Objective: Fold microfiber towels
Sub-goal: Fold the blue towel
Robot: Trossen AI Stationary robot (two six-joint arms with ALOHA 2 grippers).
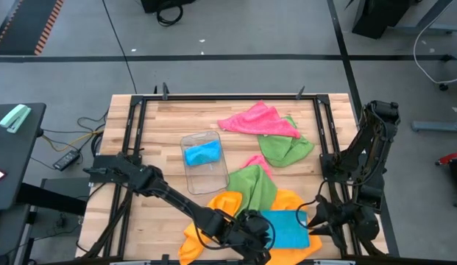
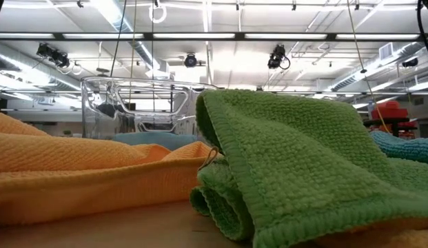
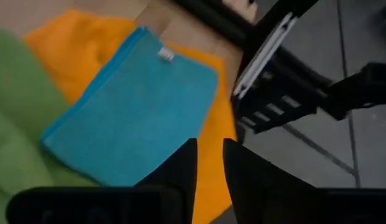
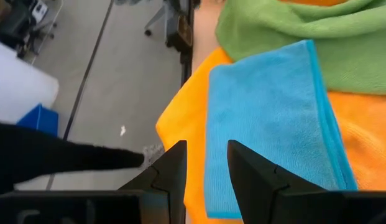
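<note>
Currently left gripper (image 3: 209, 163) hovers over the folded blue towel (image 1: 285, 229), fingers slightly apart, holding nothing. Right gripper (image 4: 205, 163) sits just beside that towel's outer edge, fingers also parted, empty. The blue towel lies on the orange towel (image 1: 213, 202) at the table's (image 1: 169, 132) near edge; green towel (image 1: 256, 185) adjoins it, partly covering orange.

1. Bare wooden table (image 1: 158, 147) lay open along the left side.
2. A clear tray (image 1: 206, 163) blocked the centre.
3. Heaped towels (image 1: 252, 190) crowded the near right.
4. Pink towel (image 1: 256, 120) and green towel (image 1: 285, 147) cluttered the far right.
</note>
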